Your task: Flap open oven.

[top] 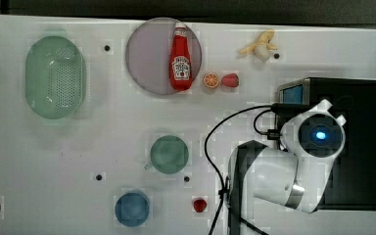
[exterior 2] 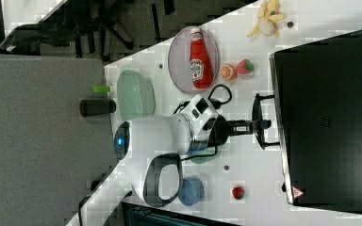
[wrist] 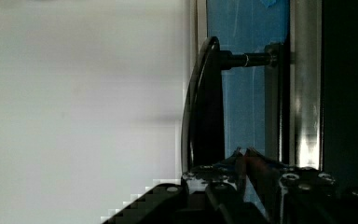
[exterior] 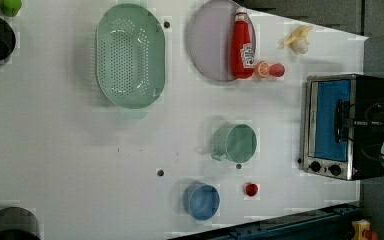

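At surface's far end in top view's right, oven (exterior: 342,125) sits, door shut. I see claw (exterior 2: 263,125) narrowed on handle (wrist: 205,107). Risk: shallow grip slips off bar during pull; oven could slide.

A white table (top: 127,122) takes up most of the top view, its surface matte and evenly lit, with soft shadows and a few small dark round holes (top: 107,48) dotted across it. Along the top edge of the top view runs a dark strip of floor (top: 176,6). In the right view, a large grey panel (exterior 2: 37,136) fills the left half of the frame, and above it, at the upper centre, stands dark furniture that looks like office chairs (exterior 2: 99,21) on a dim floor. In the left view, a blue metal rail (exterior: 290,225) runs along the lower right of the frame, beside a grey floor (exterior: 380,210).
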`<action>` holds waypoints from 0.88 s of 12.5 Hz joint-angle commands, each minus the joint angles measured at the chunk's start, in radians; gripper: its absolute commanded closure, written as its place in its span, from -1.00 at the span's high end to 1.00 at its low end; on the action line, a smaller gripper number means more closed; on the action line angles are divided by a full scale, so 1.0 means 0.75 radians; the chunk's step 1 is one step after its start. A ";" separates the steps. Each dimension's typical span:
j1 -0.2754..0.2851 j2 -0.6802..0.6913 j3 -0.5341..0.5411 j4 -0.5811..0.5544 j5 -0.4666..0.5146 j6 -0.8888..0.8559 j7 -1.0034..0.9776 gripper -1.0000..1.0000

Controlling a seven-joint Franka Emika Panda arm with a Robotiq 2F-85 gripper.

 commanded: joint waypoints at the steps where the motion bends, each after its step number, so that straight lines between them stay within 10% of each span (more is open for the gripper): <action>1: 0.078 0.046 0.100 -0.052 -0.129 0.004 0.261 -0.65; 11: 0.256 0.368 0.223 0.004 -0.655 -0.026 1.055 -0.65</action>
